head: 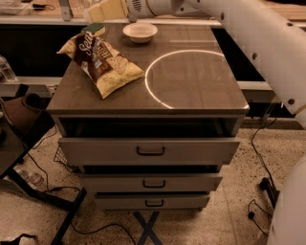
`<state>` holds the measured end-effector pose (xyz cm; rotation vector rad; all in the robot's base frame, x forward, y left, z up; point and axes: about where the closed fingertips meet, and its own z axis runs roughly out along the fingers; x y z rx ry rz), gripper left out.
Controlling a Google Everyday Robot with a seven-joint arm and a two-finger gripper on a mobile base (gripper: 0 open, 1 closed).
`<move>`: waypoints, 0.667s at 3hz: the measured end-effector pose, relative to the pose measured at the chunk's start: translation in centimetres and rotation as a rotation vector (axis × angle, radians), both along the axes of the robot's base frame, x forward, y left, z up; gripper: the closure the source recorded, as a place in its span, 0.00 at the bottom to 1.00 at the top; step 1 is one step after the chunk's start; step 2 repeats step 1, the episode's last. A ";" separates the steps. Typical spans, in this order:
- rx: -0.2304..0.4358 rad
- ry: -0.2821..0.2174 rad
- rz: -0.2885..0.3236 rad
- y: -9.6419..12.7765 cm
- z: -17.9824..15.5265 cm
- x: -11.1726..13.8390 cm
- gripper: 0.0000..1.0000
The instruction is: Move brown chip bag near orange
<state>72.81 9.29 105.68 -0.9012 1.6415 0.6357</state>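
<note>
**Bag flat on top, gripper off it**

Brown chip bag point(101, 62) lies flat front-left of the white bowl point(140, 31), nothing holding it, so probably placed. Gripper point(111, 9) hovers just behind-left of bowl; spread or pinched, can't tell. Orange not visible.

Cabinet top point(201, 86) w/ drawers below. Brown chip bag point(103, 60) lies flat on left side, angled. Green sponge point(93, 29) just behind it at rear left. White bowl point(140, 32) at rear centre. Bright light ring point(145, 79) centre-right. Gripper point(106, 9) hangs above rear edge, apart from bag.
</note>
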 end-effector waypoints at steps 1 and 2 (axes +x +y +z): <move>0.000 0.000 0.000 0.0 0.0 0.0 0.00; 0.000 0.000 0.000 0.0 0.0 0.0 0.00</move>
